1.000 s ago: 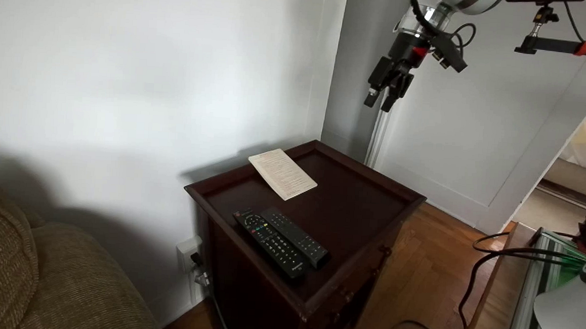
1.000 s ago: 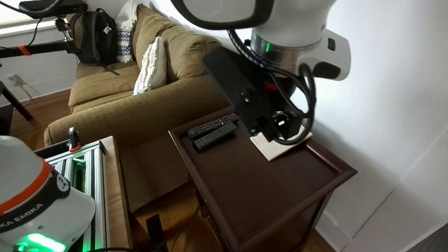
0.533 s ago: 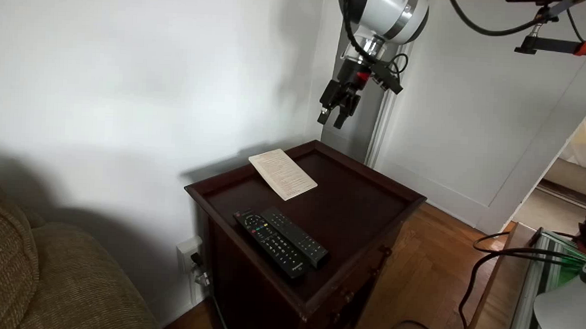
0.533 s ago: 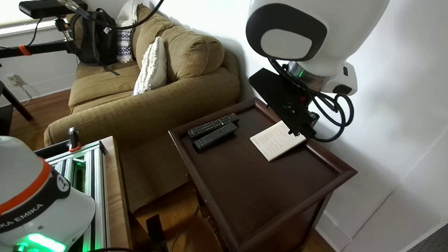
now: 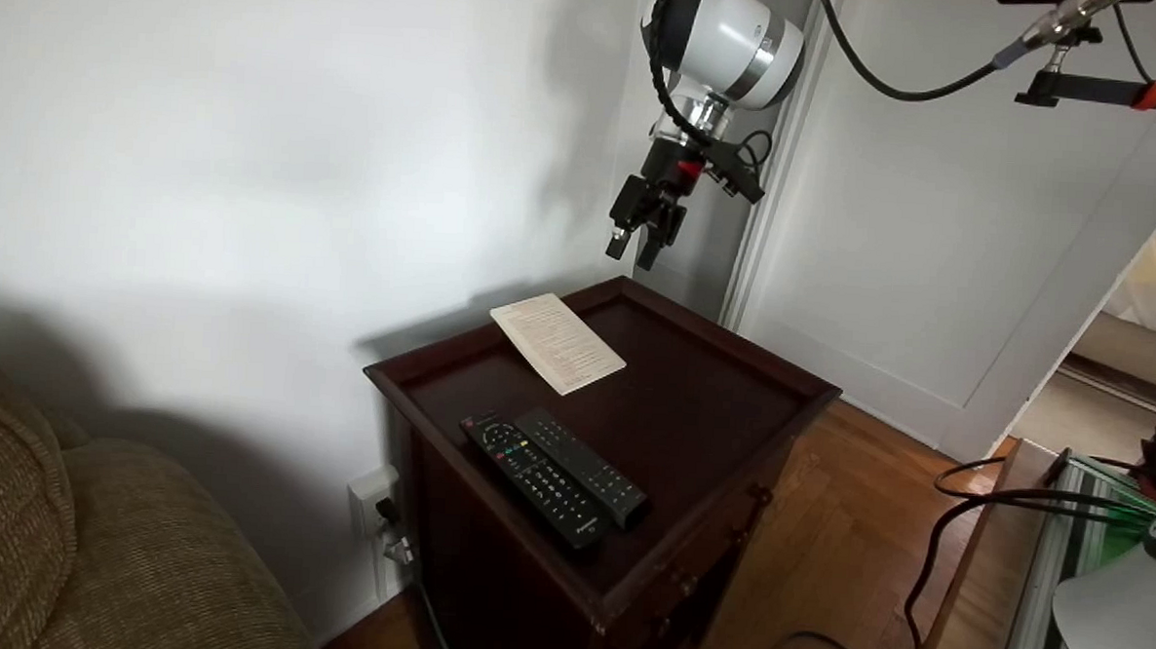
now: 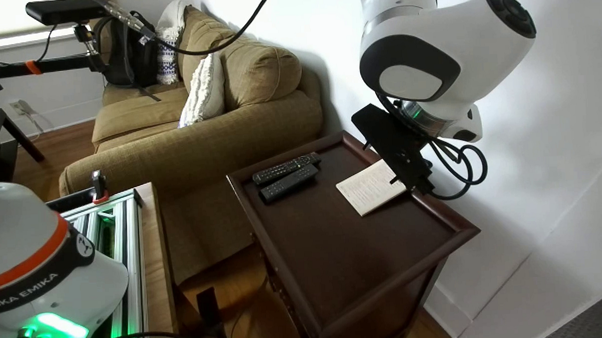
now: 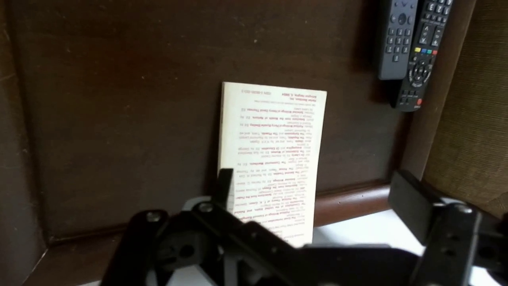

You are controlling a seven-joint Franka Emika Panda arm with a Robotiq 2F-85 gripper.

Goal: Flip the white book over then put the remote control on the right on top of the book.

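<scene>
Overhead, a black pincer [image 5: 633, 252] hangs in the air over one side of a dark wooden surface [image 5: 702, 379], its fingers [image 7: 412, 208] spread wide with only air between them. Lower down and apart from it, the white book [image 7: 274, 151] rests with a printed cover facing up, rows of small type, some of it red, running upside down in the wrist view, where one finger crosses the book's edge. One end of the book lies over the raised rim [image 5: 440, 357] along the white wall [image 5: 254, 154]; the other reaches in toward the middle. Toward the edge nearest a brown sofa [image 6: 204, 135], well apart from the pincer, a plainer remote control [image 5: 583, 469] lies buttons up, on the right of a pair in an exterior view; just beside it, nearly parallel, lies a black remote control [image 5: 532, 481] with coloured buttons, though whether the two touch cannot be made out. The white robot arm [image 6: 461, 33] carries the pincer from above, while its base [image 6: 49, 268], lit green, stands on a metal frame [image 6: 134, 255] near the surface. Farther out, the sofa stands against the wall, bearing a fringed pale cushion [image 6: 203, 90] and a black backpack [image 6: 119, 65], along with a patterned cushion [image 6: 167, 53] beside the bag. In an exterior view, a white outlet [image 5: 363, 510] sits low on the wall, in partial shadow, just beside the surface, and wooden floor [image 5: 792, 558] spreads below, up to a pale baseboard [image 5: 877, 396]
</scene>
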